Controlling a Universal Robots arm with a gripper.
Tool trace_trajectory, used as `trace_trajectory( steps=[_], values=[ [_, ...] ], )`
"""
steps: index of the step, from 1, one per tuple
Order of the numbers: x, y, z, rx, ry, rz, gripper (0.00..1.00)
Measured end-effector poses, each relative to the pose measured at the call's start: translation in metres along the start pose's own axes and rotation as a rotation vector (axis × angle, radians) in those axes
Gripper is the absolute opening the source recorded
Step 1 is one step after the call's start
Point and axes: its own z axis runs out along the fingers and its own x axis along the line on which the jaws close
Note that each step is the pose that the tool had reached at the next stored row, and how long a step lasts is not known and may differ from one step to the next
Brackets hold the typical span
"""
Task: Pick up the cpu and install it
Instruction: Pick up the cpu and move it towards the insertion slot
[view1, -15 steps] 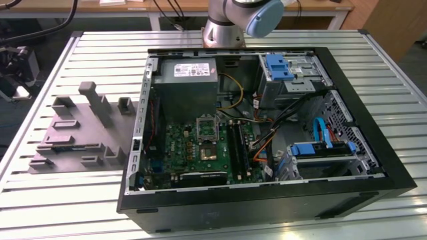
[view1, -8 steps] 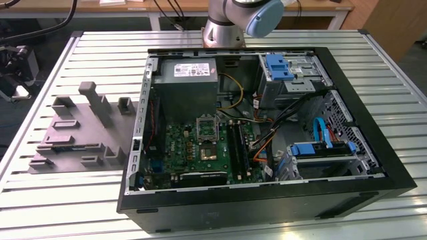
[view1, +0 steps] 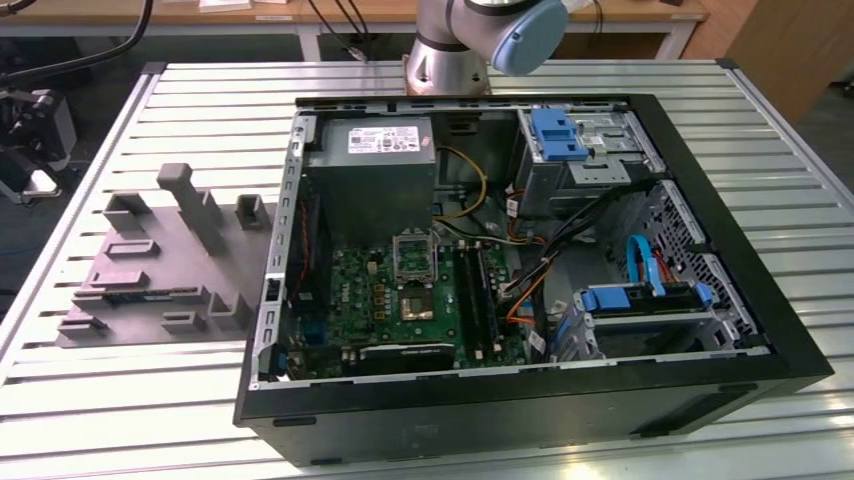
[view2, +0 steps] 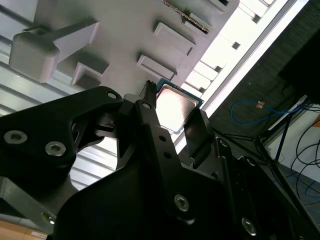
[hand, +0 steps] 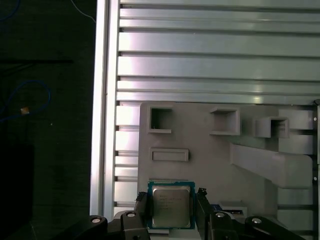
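Observation:
The cpu (hand: 171, 209) is a small square chip with a shiny metal top and a thin green edge. It sits between the two black fingers of my gripper (hand: 171, 200), which is shut on its opposite sides. The second wrist view shows the same hold, the cpu (view2: 176, 109) in the gripper (view2: 175, 102) above the grey moulded tray (view2: 125, 30). The first wrist view has the tray (hand: 210, 160) below the chip. In the exterior view the open computer case (view1: 534, 400) lies on the table, its green motherboard (view1: 387, 300) facing up with a square socket (view1: 412, 253).
The tray (view1: 147, 280) with its upright blocks lies at the exterior view's left of the case, on a slatted metal table (view1: 134, 400). The arm's base (view1: 447, 60) stands behind the case. Inside the case are a power supply (view1: 380, 150), cables and blue drive brackets (view1: 558, 135).

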Motion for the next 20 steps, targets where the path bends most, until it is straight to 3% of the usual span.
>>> trace_trajectory(
  steps=[20],
  values=[
    [0.0, 0.0002, -0.0041, 0.0, 0.0, 0.0, 0.47]
  ],
)
